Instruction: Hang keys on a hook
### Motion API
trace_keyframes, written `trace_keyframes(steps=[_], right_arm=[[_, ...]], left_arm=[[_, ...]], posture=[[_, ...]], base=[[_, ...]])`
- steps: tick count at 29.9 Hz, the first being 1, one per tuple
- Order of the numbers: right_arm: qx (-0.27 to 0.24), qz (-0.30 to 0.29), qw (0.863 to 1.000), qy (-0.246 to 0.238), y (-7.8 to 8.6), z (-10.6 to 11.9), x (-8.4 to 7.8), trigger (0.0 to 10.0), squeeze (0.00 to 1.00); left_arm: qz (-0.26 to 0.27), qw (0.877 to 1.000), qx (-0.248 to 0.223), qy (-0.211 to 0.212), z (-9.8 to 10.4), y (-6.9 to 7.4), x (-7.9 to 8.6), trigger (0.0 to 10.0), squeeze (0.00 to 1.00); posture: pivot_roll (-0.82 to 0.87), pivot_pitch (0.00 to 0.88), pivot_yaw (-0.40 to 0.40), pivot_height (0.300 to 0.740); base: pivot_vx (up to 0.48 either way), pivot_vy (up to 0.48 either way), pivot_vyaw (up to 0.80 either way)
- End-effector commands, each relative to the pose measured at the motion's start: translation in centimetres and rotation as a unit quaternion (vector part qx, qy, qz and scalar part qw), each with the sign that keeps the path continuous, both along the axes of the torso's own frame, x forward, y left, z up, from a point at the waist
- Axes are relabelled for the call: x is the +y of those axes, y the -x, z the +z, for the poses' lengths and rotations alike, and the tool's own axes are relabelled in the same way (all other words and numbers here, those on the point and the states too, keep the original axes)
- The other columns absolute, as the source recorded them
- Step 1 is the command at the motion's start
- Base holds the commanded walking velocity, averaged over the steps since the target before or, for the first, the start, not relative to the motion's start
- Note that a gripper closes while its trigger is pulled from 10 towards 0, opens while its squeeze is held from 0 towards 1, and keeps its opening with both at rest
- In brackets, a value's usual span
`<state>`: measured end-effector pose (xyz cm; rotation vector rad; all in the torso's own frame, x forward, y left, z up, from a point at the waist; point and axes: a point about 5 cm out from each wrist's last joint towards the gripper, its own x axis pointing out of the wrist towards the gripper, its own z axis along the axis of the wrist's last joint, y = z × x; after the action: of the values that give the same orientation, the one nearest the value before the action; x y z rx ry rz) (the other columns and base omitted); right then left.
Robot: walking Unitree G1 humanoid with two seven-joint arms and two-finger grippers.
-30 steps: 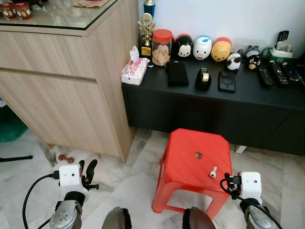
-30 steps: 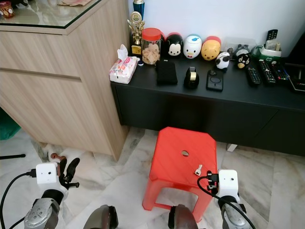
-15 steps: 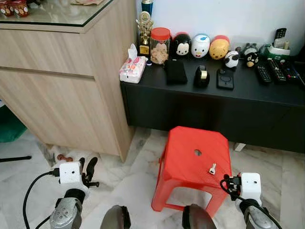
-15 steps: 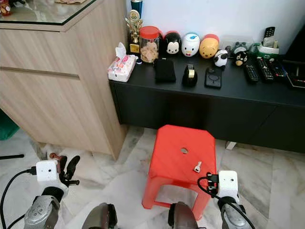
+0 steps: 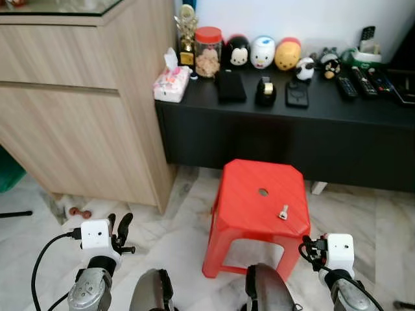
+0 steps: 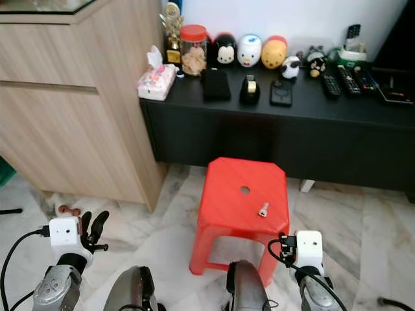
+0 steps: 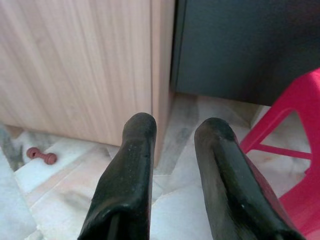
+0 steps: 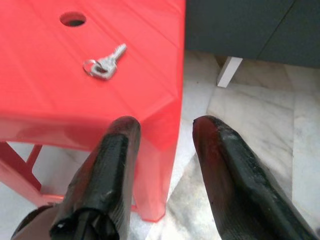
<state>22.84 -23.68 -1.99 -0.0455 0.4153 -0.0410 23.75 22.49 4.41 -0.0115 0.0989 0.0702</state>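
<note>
On red stool (image 5: 259, 201), small silver key (image 5: 283, 212), ringed

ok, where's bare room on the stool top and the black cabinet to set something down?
Stool: most of the red top is bare; the key lies right of centre, below the hole. Black cabinet: the back row is crowded with jar, toys and remotes; the front strip ahead of the tape dispenser and phone is bare.

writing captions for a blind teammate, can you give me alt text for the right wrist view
A small silver key on a ring lies flat on the top of a red plastic stool, near the stool's round centre hole. The right gripper hangs open in the foreground by the stool's corner, holding nothing, with pale marble floor and a dark cabinet behind.
</note>
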Motion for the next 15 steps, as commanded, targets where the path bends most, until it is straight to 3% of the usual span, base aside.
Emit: trace_keyframes(steps=[1,4,8,15], right_arm=[[-0.005,0.004,1.0,0.002,-0.29,0.3,-0.22,10.0,0.0],[-0.006,0.017,1.0,-0.003,-0.43,0.35,-0.08,10.0,0.0],[-0.007,0.017,1.0,-0.009,-0.52,0.38,-0.04,10.0,0.0],[-0.006,0.01,1.0,-0.022,-0.54,0.31,-0.03,10.0,0.0]], left_arm=[[0.002,1.0,0.012,0.002,-0.31,-0.02,0.13,10.0,0.0],[0.0,1.0,0.01,0.001,-0.24,-0.18,0.08,10.0,0.0],[-0.001,1.0,0.008,0.0,-0.17,-0.33,0.04,10.0,0.0],[-0.003,1.0,0.009,0.001,-0.2,-0.41,-0.06,10.0,0.0]], posture=[[-0.09,0.101,-0.014,0.587],[-0.09,0.099,-0.014,0.587],[-0.09,0.099,-0.014,0.587],[-0.09,0.097,-0.015,0.587]], base=[[0.0,0.0,0.0],[0.247,0.0,0.16],[0.282,0.0,0.8],[0.29,0.0,0.0]])
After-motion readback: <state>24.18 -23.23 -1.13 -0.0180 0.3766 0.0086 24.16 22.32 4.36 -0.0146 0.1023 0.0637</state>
